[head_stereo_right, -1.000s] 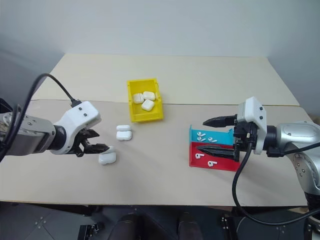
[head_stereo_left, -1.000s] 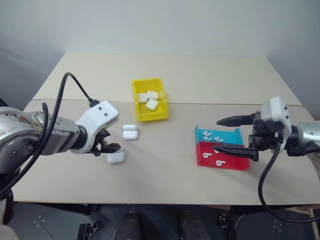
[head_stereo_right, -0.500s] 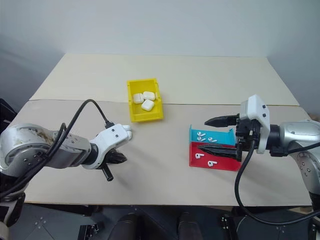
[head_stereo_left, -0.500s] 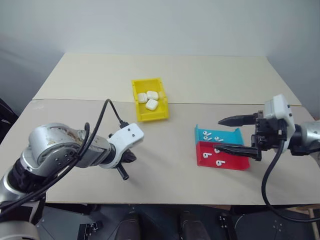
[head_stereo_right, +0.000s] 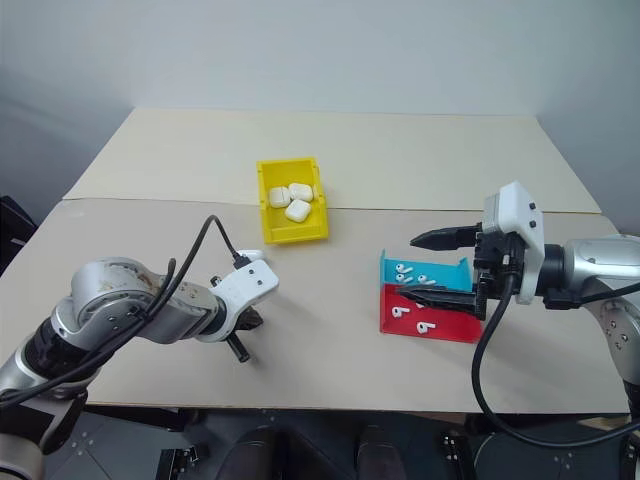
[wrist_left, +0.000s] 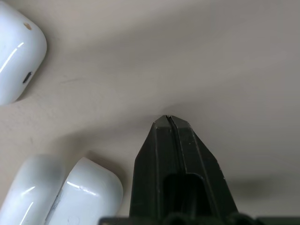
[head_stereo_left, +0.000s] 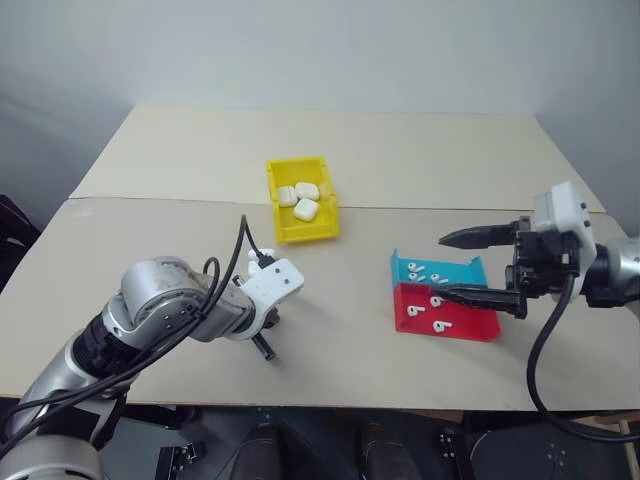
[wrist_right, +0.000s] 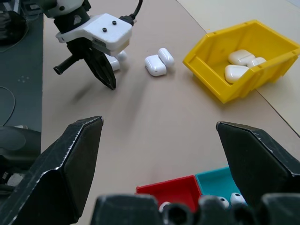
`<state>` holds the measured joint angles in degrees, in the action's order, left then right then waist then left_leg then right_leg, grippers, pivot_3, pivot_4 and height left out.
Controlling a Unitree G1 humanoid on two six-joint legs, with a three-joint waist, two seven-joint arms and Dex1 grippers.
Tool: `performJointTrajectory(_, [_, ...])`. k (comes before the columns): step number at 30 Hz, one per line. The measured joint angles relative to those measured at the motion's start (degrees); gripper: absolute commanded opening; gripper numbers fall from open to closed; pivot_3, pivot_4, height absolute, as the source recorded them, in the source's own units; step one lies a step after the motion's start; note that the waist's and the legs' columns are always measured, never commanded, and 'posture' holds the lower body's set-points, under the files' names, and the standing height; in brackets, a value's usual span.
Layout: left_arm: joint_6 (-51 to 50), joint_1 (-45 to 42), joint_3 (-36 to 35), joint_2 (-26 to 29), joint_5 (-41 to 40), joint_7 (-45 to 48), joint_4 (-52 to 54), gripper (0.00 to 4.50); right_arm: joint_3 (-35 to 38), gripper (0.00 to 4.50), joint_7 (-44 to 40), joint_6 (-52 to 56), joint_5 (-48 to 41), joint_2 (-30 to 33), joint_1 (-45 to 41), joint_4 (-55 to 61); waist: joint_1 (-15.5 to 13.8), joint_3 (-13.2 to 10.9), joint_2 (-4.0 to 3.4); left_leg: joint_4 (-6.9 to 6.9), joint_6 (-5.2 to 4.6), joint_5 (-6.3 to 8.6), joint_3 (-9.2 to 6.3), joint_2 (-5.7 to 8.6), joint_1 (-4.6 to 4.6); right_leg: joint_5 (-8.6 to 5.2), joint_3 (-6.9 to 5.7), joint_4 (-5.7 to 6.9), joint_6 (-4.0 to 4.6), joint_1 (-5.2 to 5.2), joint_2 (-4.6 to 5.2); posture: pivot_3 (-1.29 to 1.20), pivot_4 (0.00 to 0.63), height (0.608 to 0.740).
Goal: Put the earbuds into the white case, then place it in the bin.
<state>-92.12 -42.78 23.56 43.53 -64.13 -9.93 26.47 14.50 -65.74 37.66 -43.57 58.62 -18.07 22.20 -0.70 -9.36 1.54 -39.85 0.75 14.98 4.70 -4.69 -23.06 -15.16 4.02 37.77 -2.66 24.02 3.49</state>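
Observation:
My left gripper (wrist_right: 108, 82) is shut with nothing in it, its black fingers (wrist_left: 171, 154) pointing down at the bare table. Close beside the tips lie white cases: one with two rounded halves side by side (wrist_left: 65, 192), another a little apart (wrist_left: 14, 56); they also lie past that gripper (wrist_right: 159, 61). My arm hides them in the head views. My right gripper (head_stereo_left: 478, 267) hangs open above the trays. Earbuds lie in the blue tray (head_stereo_left: 418, 268) and in the red tray (head_stereo_left: 440, 325). The yellow bin (head_stereo_left: 276, 205) stands at mid table.
The bin holds three white cases (head_stereo_left: 302, 198). The blue tray (head_stereo_left: 470, 270) and red tray (head_stereo_left: 480, 328) stand side by side at the right, under my right gripper. A seam crosses the table under the bin.
My left arm swung down and to the right, and its gripper went from partly open to shut and empty. The table's cases are now behind that arm. The right arm stayed still.

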Motion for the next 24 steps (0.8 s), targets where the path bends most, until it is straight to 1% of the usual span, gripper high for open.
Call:
performJointTrajectory(5, [0.8,1.8,-1.0,2.7,-1.2,-0.2,1.2,0.01,0.8,4.5,0.3,0.5,-0.7,0.0,1.5,0.9,0.7,0.0,0.0,0.03,0.0,0.0,0.01,0.0,0.14,0.0,0.05,0.07,0.01,-0.05,-0.02,0.0,0.15,0.74])
performJointTrajectory(9, [0.9,4.7,-3.2,8.5,-3.8,-0.2,3.5,0.01,2.1,4.5,0.1,1.4,-1.7,0.9,1.9,1.0,1.6,0.0,0.0,0.07,0.0,0.0,0.01,-0.01,0.16,-0.01,0.09,0.08,0.01,-0.03,-0.03,0.0,0.15,0.74])
performJointTrajectory(14, [0.8,8.5,-5.6,15.2,-7.4,0.3,6.3,0.01,2.1,4.5,-0.4,1.7,-2.2,1.7,2.0,0.9,1.6,0.0,0.0,0.06,0.0,0.0,0.03,-0.01,0.16,-0.01,0.08,0.08,0.01,-0.04,-0.02,0.0,0.15,0.74])
performJointTrajectory(18, [0.8,10.6,-7.5,17.5,-8.9,1.0,7.2,0.01,2.0,4.5,-0.6,1.7,-2.2,2.0,0.9,0.6,1.5,0.0,0.0,0.08,0.0,0.0,0.04,-0.01,0.16,-0.01,0.08,0.06,0.01,-0.02,-0.02,0.0,0.15,0.74])
performJointTrajectory(24, [0.8,13.4,-10.0,17.8,-8.1,0.7,8.2,0.01,1.9,4.5,-1.3,1.7,-2.2,2.2,0.6,-0.3,1.6,0.0,0.0,0.12,0.0,0.0,0.05,-0.01,0.16,-0.01,0.09,0.02,0.02,-0.01,-0.02,0.0,0.15,0.74])
